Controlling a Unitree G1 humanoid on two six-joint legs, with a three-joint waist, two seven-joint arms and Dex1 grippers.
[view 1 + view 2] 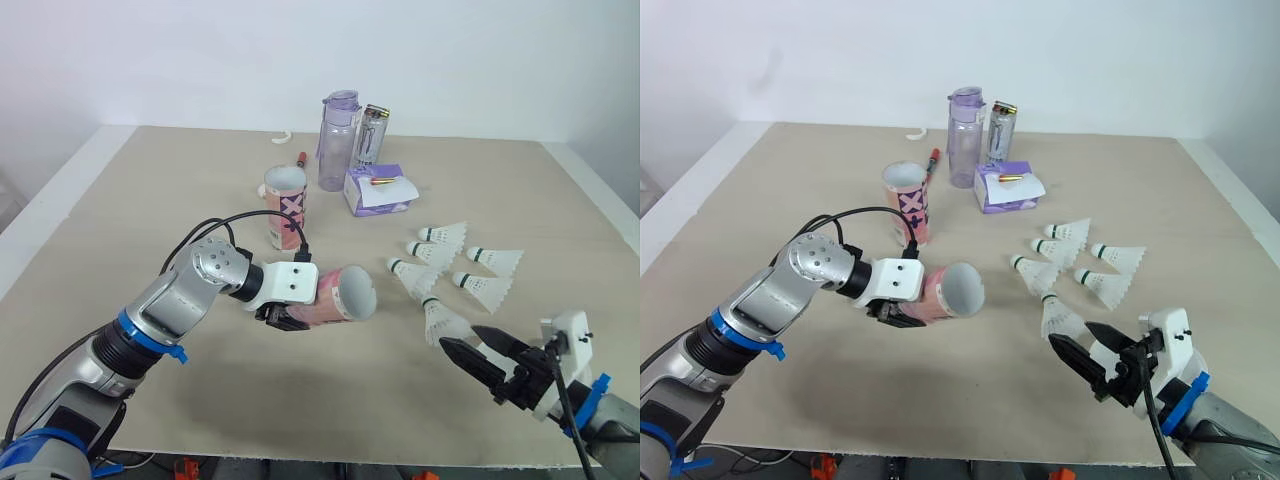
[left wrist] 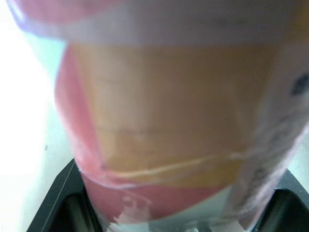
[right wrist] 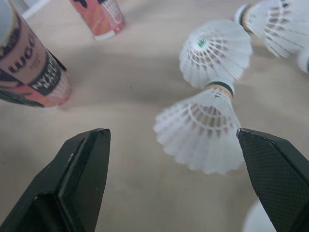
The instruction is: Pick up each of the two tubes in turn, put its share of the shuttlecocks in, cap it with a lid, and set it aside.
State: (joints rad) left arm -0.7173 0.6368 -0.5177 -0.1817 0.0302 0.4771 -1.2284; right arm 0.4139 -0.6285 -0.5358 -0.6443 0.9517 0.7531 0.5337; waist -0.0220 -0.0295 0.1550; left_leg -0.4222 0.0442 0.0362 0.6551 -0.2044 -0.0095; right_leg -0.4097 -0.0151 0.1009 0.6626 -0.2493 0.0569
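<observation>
On the bench (image 1: pixel 120 200), the left pincer (image 1: pixel 285 315) is closed around a pink tube (image 1: pixel 345 293) held on its side, mouth toward 3 o'clock. A second tube (image 1: pixel 286 208) stands at its 11 o'clock. The right pincer (image 1: pixel 462 338) is wide open and empty. The closest shuttlecock (image 1: pixel 440 320) lies at its 11 o'clock. It is probably very light, with a fragile skirt, so better to take the cork end gently.

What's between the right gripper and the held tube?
One shuttlecock, just ahead of the right gripper; then bare table to the tube, seen in the left eye view.
</observation>
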